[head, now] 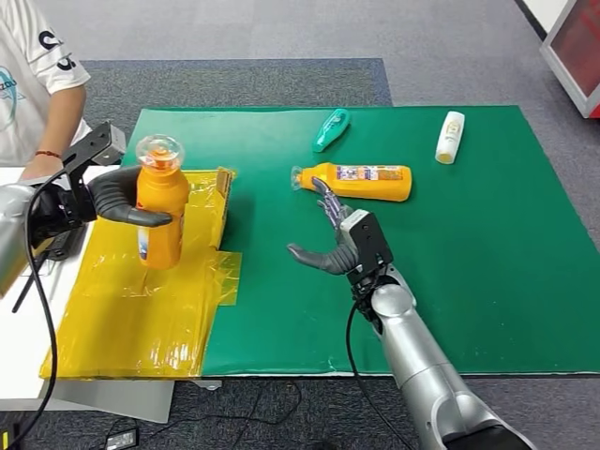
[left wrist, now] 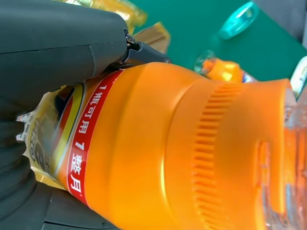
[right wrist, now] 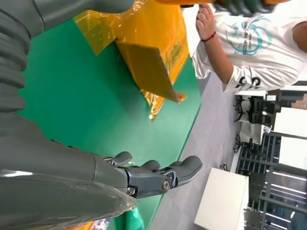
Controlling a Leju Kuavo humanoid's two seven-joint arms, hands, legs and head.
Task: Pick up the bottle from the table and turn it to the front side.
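Note:
My left hand (head: 116,197) grips an orange bottle (head: 161,202) with a clear cap, held upright above the yellow plastic sheet (head: 127,309). The left wrist view shows the same bottle (left wrist: 173,153) close up, with a red label band and my thick grey thumb (left wrist: 58,43) laid across it. A second orange bottle (head: 361,181) lies on its side on the green mat (head: 495,234). My right hand (head: 333,239) hovers open just in front of that lying bottle, fingers (right wrist: 159,175) spread and holding nothing.
A teal bottle (head: 331,128) and a white bottle (head: 450,137) lie at the mat's far side. A cardboard piece (head: 223,202) stands by the yellow sheet. A person in a white shirt (head: 28,75) sits at the far left.

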